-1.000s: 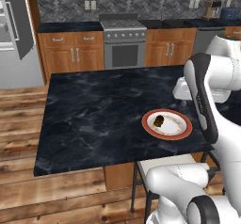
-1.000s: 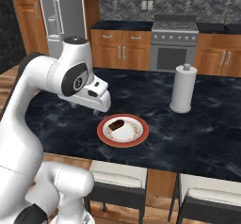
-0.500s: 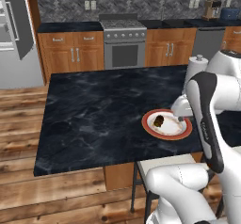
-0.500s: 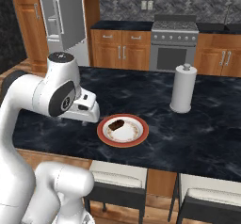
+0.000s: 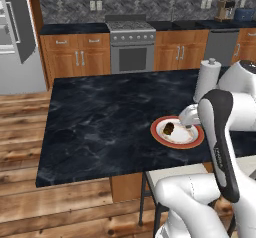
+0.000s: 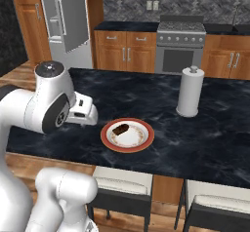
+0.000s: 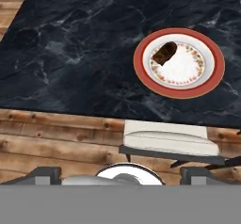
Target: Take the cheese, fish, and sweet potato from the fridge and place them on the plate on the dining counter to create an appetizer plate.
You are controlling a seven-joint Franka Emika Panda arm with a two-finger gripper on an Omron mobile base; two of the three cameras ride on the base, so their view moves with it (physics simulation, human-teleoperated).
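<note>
Right now the sweet potato lies on the plate near the desk's front edge; paper towel roll stands behind, well apart. Claw spread, empty, over a stool. Stove along the back wall.

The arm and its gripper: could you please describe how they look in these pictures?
The arm is made of glossy white, rounded, bulky segments with dark grey to black bands and caps at the joints. The gripper shows two small, dark grey, blocky fingertips. No loose cables can be made out, but small printed markings can.
</note>
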